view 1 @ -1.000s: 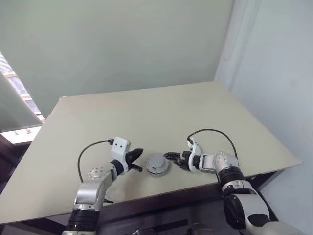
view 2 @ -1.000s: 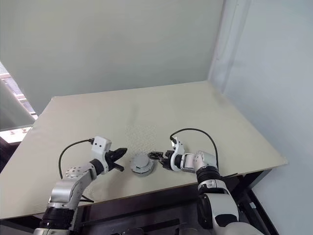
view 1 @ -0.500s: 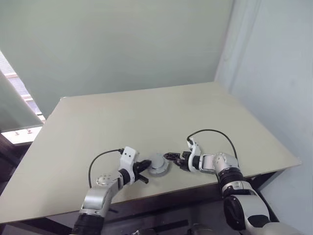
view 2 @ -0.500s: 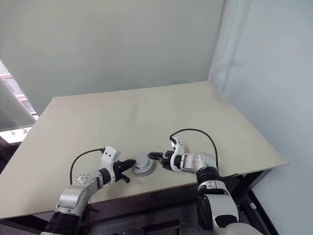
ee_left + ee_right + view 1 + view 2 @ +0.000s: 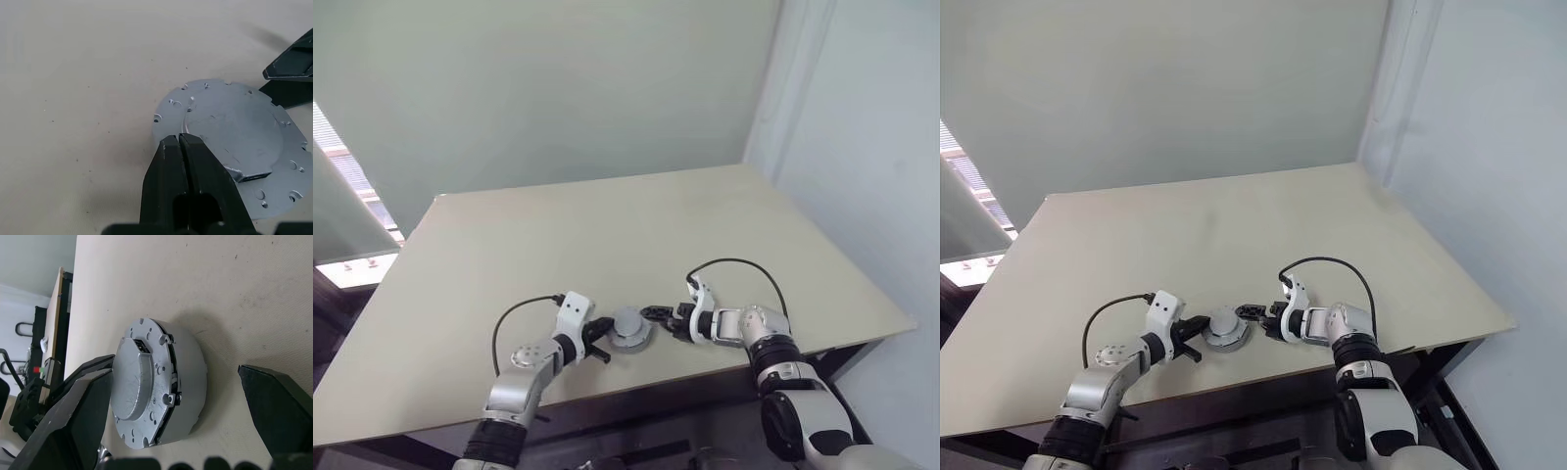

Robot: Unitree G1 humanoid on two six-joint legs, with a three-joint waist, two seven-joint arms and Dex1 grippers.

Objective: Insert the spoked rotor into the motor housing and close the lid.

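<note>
— Item one?
— Lid (image 5: 629, 328): grey round metal disc, seated on top of the motor housing (image 5: 188, 377), the two forming one closed drum. Flat on the table (image 5: 607, 225), near the front edge, at about 6 o'clock of the tabletop. Top face plain with small holes round the rim and a broad raised round centre with one squared-off corner (seen close in the left wrist view).
— Spoked rotor?
— Not listed; cannot tell where it sits.
— Left gripper (image 5: 597, 338)?
— Fingers pressed together, nothing between them. Tips at the drum's 9 o'clock side, over the lid's rim; cannot tell whether touching.
— Right gripper (image 5: 1255, 314)?
— Spread wide, holding nothing. Placed at the drum's 3 o'clock side, just beside it, one finger (image 5: 73, 416) and the other well apart with the drum framed between them in the right wrist view. Apart from the housing wall (a strip of bare table between).
— Anything else?
— Black cable (image 5: 744, 269) looped above the right wrist.
</note>
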